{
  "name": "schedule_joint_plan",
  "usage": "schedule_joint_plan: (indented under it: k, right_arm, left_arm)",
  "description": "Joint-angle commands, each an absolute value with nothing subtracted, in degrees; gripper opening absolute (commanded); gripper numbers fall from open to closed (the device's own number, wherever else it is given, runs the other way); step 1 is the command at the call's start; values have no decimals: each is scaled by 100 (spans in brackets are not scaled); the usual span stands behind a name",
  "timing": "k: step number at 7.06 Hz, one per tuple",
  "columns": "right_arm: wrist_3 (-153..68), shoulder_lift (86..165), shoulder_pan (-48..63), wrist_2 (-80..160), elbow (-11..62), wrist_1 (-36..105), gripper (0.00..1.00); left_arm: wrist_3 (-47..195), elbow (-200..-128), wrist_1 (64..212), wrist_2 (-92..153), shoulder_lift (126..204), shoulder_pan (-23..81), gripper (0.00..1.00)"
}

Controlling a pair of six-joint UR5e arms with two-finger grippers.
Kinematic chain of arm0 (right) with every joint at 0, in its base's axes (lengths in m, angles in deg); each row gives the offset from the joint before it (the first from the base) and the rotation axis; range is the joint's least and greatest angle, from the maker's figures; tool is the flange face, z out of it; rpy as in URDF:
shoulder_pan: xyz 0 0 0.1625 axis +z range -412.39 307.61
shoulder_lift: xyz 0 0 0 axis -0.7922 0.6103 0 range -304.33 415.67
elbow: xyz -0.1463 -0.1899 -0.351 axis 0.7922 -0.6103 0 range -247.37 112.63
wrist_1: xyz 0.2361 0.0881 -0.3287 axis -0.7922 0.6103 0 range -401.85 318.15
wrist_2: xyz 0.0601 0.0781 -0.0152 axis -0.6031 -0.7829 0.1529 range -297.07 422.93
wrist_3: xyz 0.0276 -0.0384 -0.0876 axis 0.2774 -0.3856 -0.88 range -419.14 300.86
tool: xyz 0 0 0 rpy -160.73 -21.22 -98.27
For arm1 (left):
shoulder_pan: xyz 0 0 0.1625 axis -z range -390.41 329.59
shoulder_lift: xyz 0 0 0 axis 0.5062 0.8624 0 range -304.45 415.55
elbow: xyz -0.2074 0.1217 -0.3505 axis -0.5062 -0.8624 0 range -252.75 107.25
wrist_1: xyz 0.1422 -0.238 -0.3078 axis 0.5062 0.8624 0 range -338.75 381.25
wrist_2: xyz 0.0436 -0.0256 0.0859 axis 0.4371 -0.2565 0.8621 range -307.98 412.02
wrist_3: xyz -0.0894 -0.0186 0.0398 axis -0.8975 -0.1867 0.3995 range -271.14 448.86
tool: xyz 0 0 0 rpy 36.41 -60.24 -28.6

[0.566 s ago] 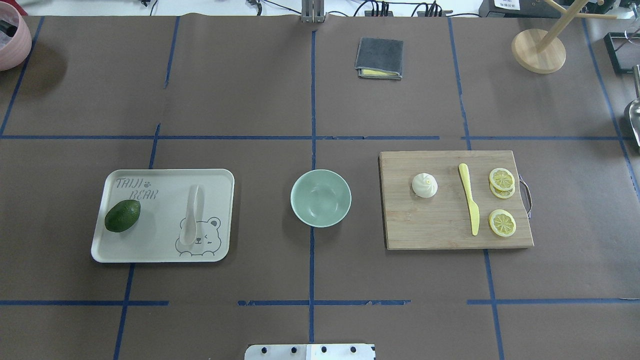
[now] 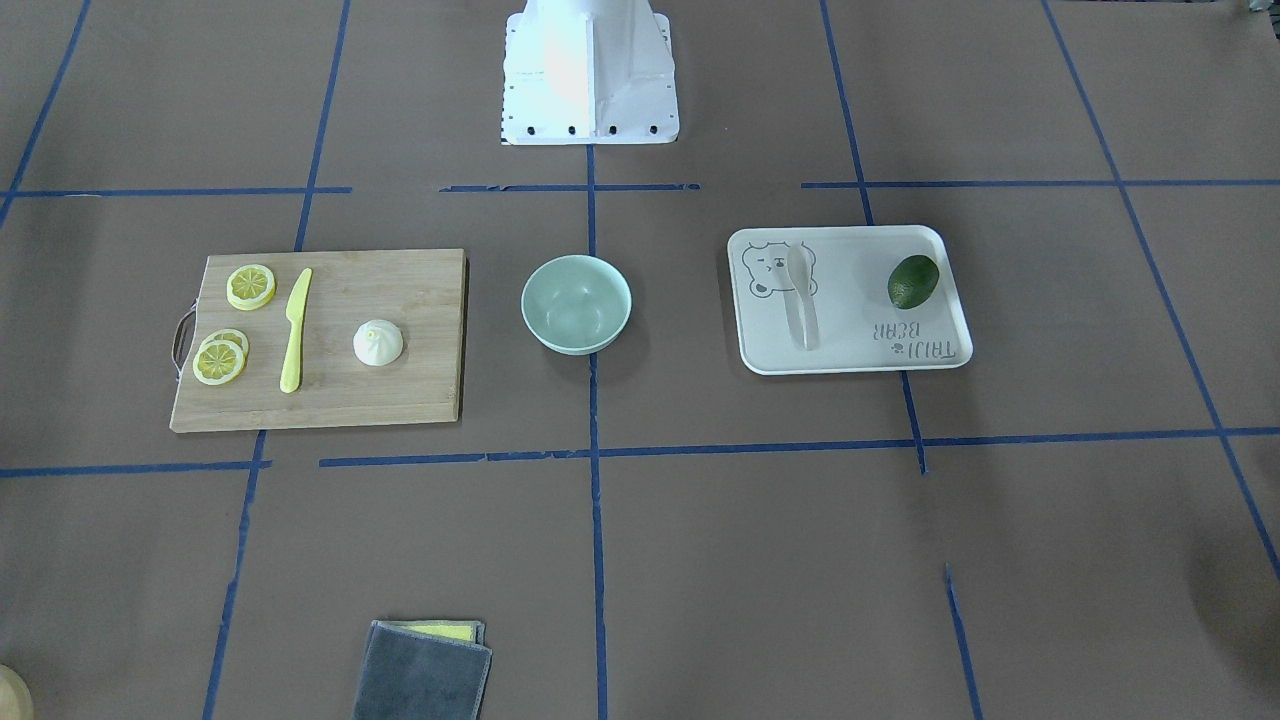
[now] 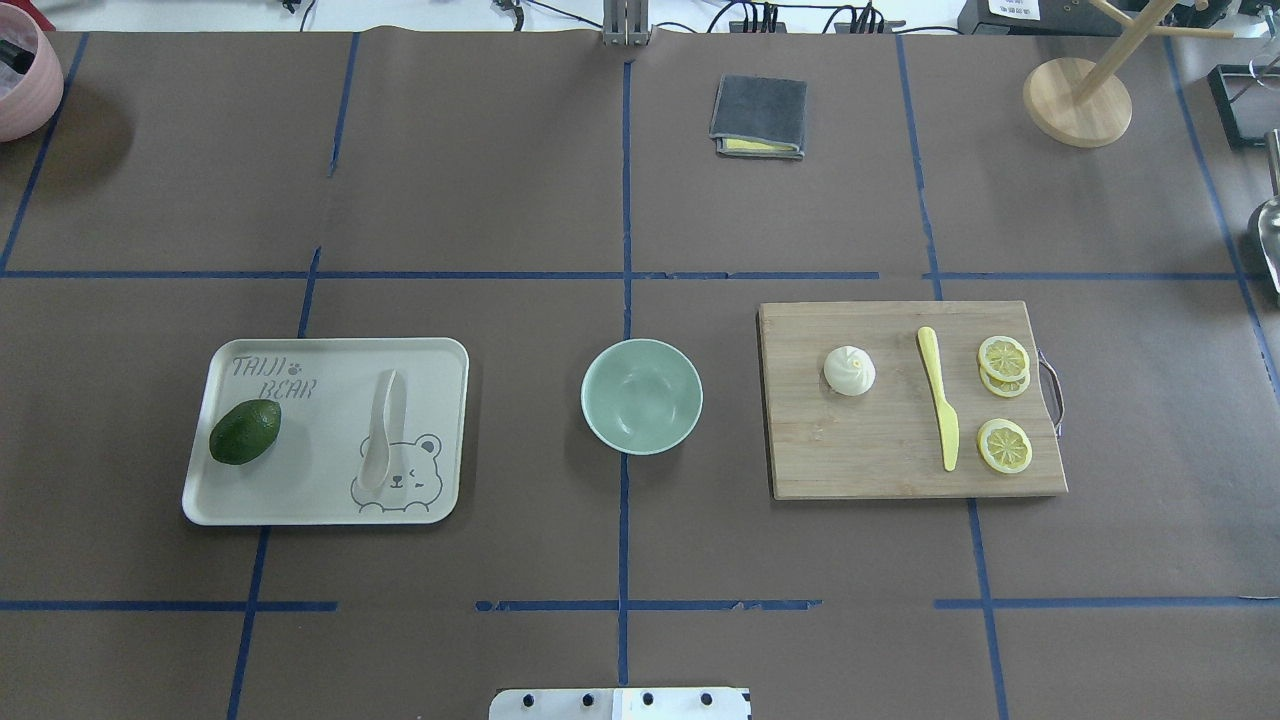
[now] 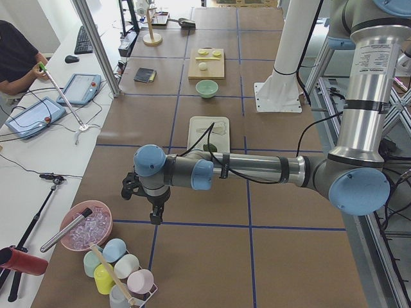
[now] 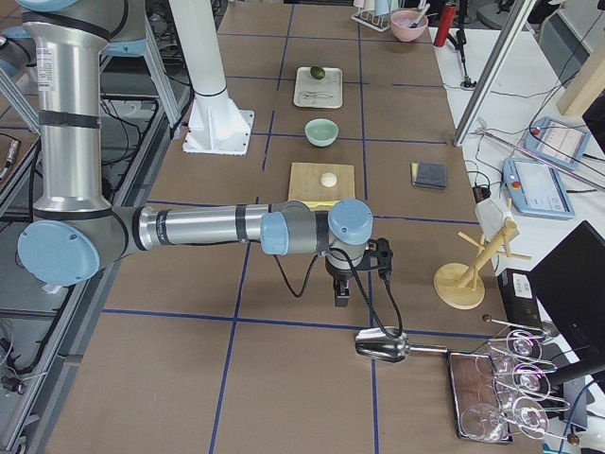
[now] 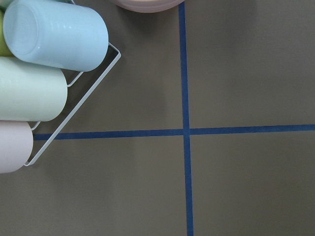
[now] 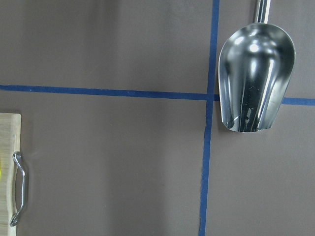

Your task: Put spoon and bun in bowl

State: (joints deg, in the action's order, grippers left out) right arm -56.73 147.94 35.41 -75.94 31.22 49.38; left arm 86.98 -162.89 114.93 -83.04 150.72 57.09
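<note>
The off-white spoon lies on a pale tray at the left, scoop toward me. The white bun sits on a wooden cutting board at the right. The mint-green bowl stands empty between them, also in the front-facing view. My left gripper hangs over the table's far left end, well away from the tray. My right gripper hangs beyond the board at the far right end. Both show only in the side views, so I cannot tell whether they are open or shut.
An avocado shares the tray. A yellow knife and lemon slices share the board. A grey cloth and wooden stand are at the back. A metal scoop lies far right; racked cups far left.
</note>
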Motion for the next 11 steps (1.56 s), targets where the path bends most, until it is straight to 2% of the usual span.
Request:
schedule_joint_plan:
  k: [1,2,4,5,8,9,11]
  right_arm:
    - [-5607,14656,3524,-7585,3333,4939,100]
    - [-5607,14638,3498,-7594,3396,4939,100]
    - [-5624,14079,3480,-7577,3388,4991,100]
    - [-5607,14136,3471,-7663,3431,4948,100]
    - [-4945,14084,3270,-8077,3484,4930,100]
    - [-4417,13997,3034,-8069,3658,4930,100]
    - [-3126,13586,2576,-8025,3818,4930,100]
  left_arm:
    - [7341,-17203,11546,-8106,15526,4698,100]
    - [6765,-17538,11538,-7774,15713,4171,100]
    - [5396,-17734,11573,-7560,16178,3379,100]
    - [4570,-17795,11651,-7525,16268,2835,100]
    - [2754,-17586,12512,-6447,16400,1340,96]
    - [2499,-17489,12513,-6182,16496,1023,96]
    - [2294,-17401,12513,-5960,16550,721,90]
